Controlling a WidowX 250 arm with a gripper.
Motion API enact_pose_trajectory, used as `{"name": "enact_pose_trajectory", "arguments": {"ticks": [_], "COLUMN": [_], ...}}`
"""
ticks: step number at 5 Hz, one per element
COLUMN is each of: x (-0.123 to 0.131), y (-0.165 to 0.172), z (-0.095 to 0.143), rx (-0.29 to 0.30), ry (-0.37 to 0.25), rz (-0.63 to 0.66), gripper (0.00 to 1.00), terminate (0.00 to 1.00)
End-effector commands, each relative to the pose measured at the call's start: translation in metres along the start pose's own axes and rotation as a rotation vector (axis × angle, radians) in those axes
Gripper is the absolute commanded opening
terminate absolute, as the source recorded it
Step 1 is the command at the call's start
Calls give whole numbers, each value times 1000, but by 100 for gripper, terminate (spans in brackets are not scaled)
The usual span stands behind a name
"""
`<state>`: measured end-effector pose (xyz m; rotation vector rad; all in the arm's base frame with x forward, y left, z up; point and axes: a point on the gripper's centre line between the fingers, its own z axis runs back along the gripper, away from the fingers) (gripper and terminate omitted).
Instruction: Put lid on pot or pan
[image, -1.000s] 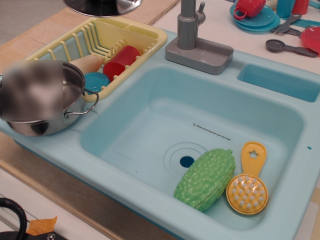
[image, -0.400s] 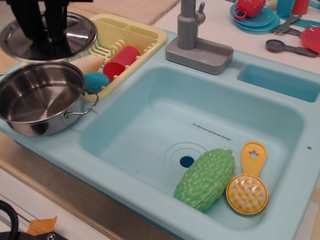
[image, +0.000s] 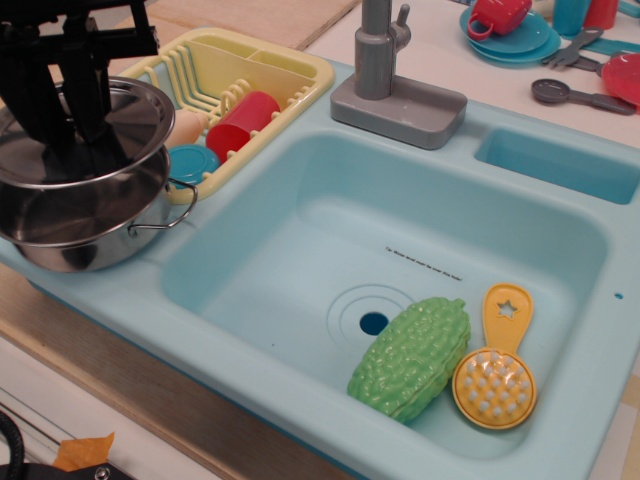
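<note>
The round shiny steel lid (image: 140, 112) hangs slightly tilted right over the steel pot (image: 90, 242), at or just above its rim, covering most of the opening. The pot stands on the sink's left ledge, with a wire loop handle (image: 172, 214) on its right side. My black gripper (image: 80, 140) comes down from the top left and is shut on the middle of the lid. Its fingers hide the knob.
A yellow dish rack (image: 270, 70) behind the pot holds a red cup (image: 243, 120) and a teal piece (image: 192, 160). The turquoise sink basin (image: 300, 250) holds a green bumpy vegetable (image: 412, 355) and a yellow brush (image: 497, 375). A grey faucet (image: 378, 60) and blue plate (image: 525, 45) stand behind.
The gripper has carried the lid down and forward from above the dish rack to directly over the pot. The pot has not moved.
</note>
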<state>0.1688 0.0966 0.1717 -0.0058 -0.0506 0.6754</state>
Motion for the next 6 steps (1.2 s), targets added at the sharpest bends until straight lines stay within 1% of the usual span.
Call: {"name": "enact_pose_trajectory", "arguments": {"ticks": [1, 2, 3, 5, 6], "x": [3, 8, 9, 9, 9], "y": [7, 11, 13, 13, 13], "z": [-3, -4, -8, -8, -8], "rx": [-11, -7, -26, -26, -26], "ry": [-26, -25, -15, -15, -15], "rz": [11, -17, -33, -33, -33], "gripper": [0, 0, 100, 100, 100], "terminate": [0, 0, 0, 0, 100]}}
